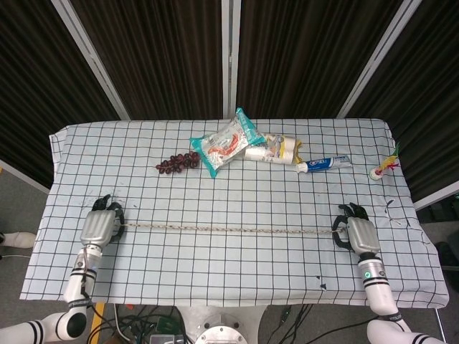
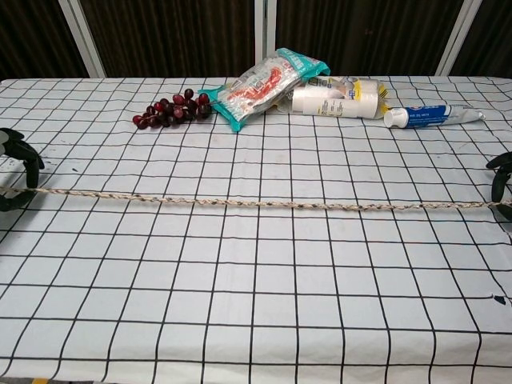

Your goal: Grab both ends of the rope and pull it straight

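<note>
A thin braided rope [image 1: 229,230] [image 2: 264,203] lies stretched in a nearly straight line across the checked tablecloth, from left to right. My left hand [image 1: 98,225] [image 2: 16,170] grips the rope's left end, its fingers curled around it. The right end is held by my right hand [image 1: 356,231] [image 2: 501,178] near the table's right side. In the chest view only the dark fingers of each hand show at the frame edges.
Along the far half lie a bunch of dark grapes [image 1: 177,162], a snack packet [image 1: 226,142], a clear and yellow pack of white rolls [image 1: 276,150] and a toothpaste tube [image 1: 323,164]. A small colourful toy [image 1: 384,166] sits at the right edge.
</note>
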{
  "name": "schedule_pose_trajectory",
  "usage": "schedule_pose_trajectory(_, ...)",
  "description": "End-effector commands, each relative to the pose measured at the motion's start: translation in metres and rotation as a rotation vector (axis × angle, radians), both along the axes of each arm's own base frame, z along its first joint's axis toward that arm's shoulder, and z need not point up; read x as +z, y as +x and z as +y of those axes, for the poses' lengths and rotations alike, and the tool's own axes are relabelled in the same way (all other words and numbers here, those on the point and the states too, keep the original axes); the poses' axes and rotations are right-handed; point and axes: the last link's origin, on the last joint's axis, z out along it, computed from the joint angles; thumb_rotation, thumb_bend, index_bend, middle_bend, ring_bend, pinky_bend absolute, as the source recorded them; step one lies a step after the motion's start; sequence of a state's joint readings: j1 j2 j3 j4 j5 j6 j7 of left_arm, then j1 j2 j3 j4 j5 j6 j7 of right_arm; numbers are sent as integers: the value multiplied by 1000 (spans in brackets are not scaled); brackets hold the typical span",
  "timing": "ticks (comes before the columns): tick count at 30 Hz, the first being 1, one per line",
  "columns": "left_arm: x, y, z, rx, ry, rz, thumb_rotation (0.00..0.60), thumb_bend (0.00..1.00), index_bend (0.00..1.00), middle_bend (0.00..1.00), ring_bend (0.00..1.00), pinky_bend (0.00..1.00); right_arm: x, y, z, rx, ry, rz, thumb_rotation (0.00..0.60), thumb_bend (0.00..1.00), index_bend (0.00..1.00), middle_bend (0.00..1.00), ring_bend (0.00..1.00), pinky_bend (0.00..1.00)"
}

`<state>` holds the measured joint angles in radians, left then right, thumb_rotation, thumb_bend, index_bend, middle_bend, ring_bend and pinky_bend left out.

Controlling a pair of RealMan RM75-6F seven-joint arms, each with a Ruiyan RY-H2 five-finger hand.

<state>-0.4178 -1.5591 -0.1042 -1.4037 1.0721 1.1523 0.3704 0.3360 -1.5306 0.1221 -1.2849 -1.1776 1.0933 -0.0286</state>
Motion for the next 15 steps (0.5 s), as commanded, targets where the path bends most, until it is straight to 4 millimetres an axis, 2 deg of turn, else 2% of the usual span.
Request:
schedule_pose_trajectory(1, 0, 0, 0, -3, 1, 5, 600, 394, 532, 259, 0, 96, 1, 0, 0, -1, -2, 1, 600, 378, 631, 156, 0, 0)
schedule_pose_trajectory(11, -2, -3, -2, 2, -1, 15, 600, 359, 478, 248, 0, 96, 0, 2, -1, 1, -2, -5, 600, 378, 633, 155, 0, 0)
schedule_pose_trajectory(15, 4, 0, -1, -7, 29, -8, 600, 337, 406, 236, 0, 96, 0, 2, 0, 0, -5, -5, 600, 378, 633, 156, 0, 0)
